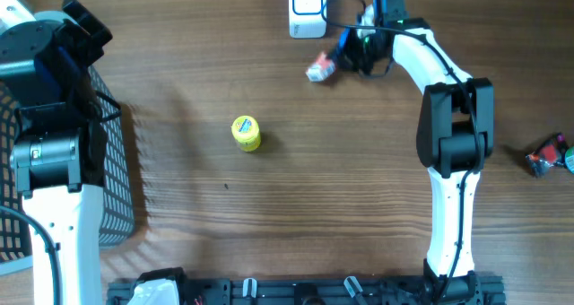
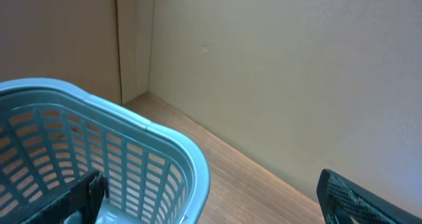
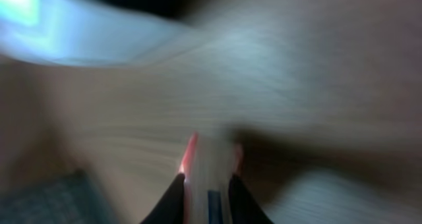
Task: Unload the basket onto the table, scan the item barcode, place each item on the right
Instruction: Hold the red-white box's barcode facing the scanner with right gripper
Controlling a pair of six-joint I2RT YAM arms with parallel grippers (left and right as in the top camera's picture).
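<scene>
The packet [image 1: 320, 70] is almost at the scanner [image 1: 307, 9].
The right gripper [image 1: 334, 60] pinches the packet tight near the scanner, top middle; the scan looks not done yet. The left gripper [image 2: 217, 204] gapes wide, empty.

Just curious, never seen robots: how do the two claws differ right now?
The left claw stands wide open; the right claw is shut on a small white-and-red packet. The left claw hangs over the basket, the right claw sits by the white scanner. Both are black two-finger claws.
</scene>
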